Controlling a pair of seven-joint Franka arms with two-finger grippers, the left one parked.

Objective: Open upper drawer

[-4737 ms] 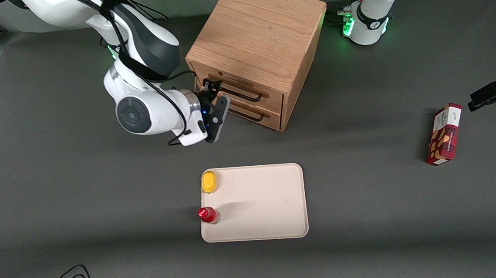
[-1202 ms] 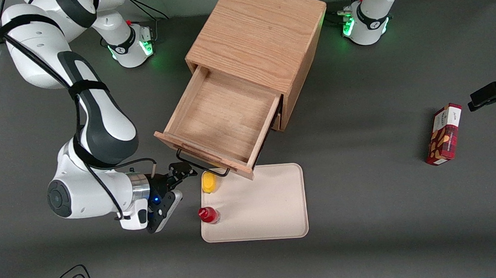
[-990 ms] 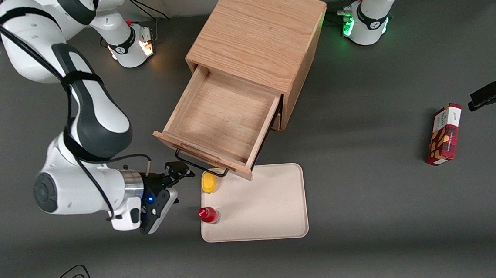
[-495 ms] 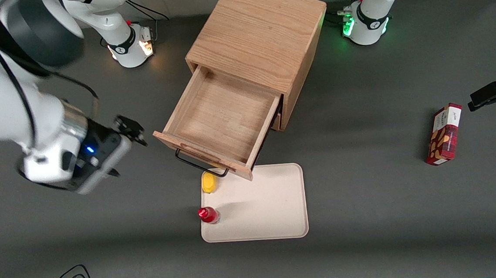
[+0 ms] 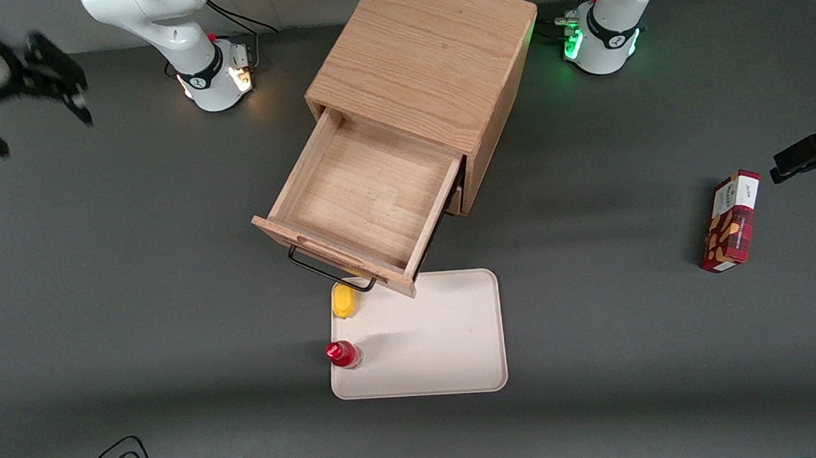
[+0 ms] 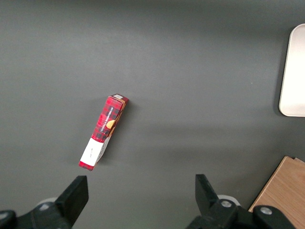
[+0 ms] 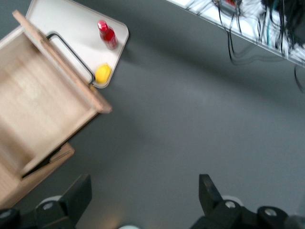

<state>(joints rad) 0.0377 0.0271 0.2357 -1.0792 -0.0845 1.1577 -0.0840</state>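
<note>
Presently, your upper drawer stands pulled well out of the wooden cabinet, its plain wood interior exposed and nothing inside it. Its black wire handle hangs free at the drawer front, with nothing touching it. The drawer's front edge overhangs the corner of the beige tray that lies nearer the front camera. A yellow object sits on that tray just beside the handle, and a red bottle stands at the tray's edge, nearer the camera again. Your hand is raised high toward the working arm's end of the tabletop, well apart from the drawer, its fingers spread apart and holding nothing. A red box lies toward the parked arm's end.
</note>
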